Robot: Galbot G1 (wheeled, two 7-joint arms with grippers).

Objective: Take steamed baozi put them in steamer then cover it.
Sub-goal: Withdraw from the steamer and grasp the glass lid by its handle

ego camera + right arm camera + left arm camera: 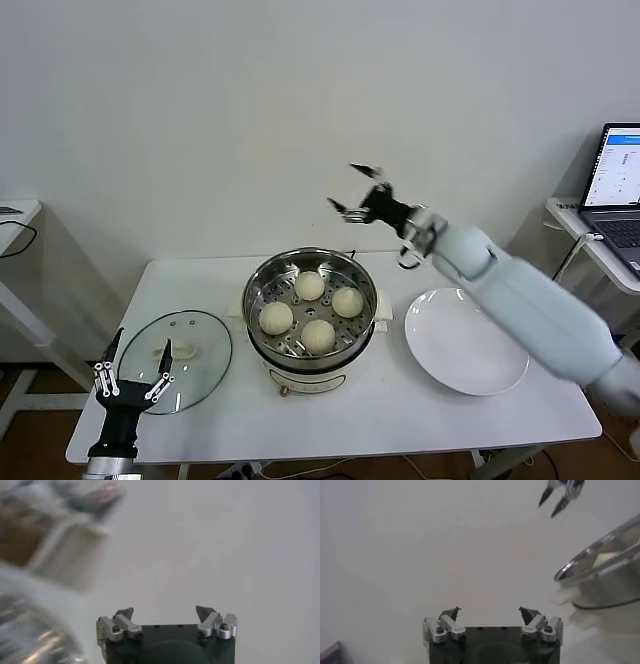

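The steel steamer stands mid-table with several cream baozi on its perforated tray. The glass cover lies flat on the table to the steamer's left, with its white handle on top. My left gripper is open and empty at the cover's near left edge. In the left wrist view that gripper faces the wall, with the steamer's rim off to one side. My right gripper hangs open and empty in the air above and behind the steamer. In its own wrist view it faces the blank wall.
An empty white plate lies right of the steamer. The white table ends just before my left arm. A laptop sits on a side stand at far right. Another stand is at far left.
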